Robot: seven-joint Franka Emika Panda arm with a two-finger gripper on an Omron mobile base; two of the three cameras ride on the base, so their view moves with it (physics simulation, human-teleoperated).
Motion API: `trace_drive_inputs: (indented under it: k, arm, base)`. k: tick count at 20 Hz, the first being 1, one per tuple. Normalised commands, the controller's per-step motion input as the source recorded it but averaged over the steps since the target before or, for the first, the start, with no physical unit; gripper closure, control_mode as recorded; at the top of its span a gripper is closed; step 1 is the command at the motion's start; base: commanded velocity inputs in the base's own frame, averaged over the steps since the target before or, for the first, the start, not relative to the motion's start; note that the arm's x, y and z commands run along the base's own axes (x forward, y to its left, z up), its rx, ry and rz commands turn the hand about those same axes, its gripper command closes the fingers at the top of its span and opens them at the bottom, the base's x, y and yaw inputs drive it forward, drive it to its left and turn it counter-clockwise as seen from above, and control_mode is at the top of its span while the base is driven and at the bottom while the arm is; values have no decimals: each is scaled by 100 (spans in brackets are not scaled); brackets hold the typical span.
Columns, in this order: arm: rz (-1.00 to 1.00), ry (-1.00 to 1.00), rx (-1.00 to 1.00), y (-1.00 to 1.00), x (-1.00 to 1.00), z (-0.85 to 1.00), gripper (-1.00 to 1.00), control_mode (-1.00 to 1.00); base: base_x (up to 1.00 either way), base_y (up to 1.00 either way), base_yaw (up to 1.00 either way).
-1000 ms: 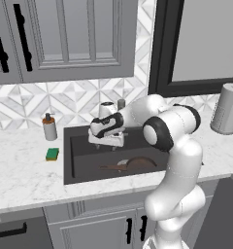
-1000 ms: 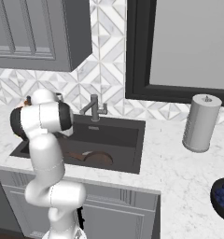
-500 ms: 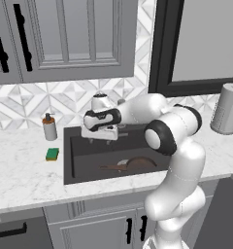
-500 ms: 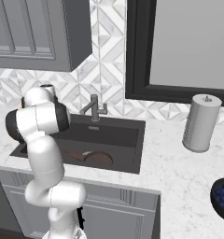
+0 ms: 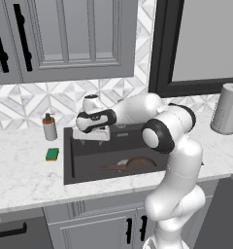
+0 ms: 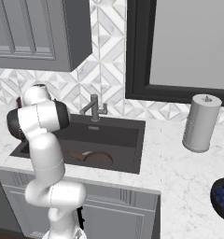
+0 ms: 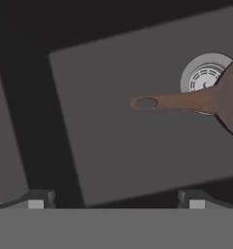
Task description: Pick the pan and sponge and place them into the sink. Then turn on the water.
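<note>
Jaws spread wide and carrying nothing, the gripper [image 5: 91, 137] has swung leftward across the sink [image 5: 84, 154] over the last second and now hangs above its left end. Below it the pan [image 7: 206, 99] lies on the basin floor, handle pointing to 9 o'clock in the hand view, its body over the drain [image 7: 202, 77]. So the pan is done. The sponge [image 5: 52, 154] waits on the desk at 9 o'clock from the sink, near the soap bottle [image 5: 49, 127]; judging by the swing, the bottle's next.
</note>
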Motion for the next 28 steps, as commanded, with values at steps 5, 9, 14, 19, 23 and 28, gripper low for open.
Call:
trace_drive_inputs:
  k: [5,9,14,19,23,28]
  arm:
    - [10,0,0,39,-2,0,-100,-100]
    - [10,0,0,41,-4,0,-100,-100]
    - [9,0,0,41,-5,1,-100,-100]
    - [7,0,0,39,-2,0,-100,-100]
    - [3,0,0,44,0,0,-100,-100]
    - [1,0,0,41,0,0,-100,-100]
  base:
    - [0,0,0]
    - [0,0,0]
    - [0,0,0]
    - [0,0,0]
    - [0,0,0]
    - [0,0,0]
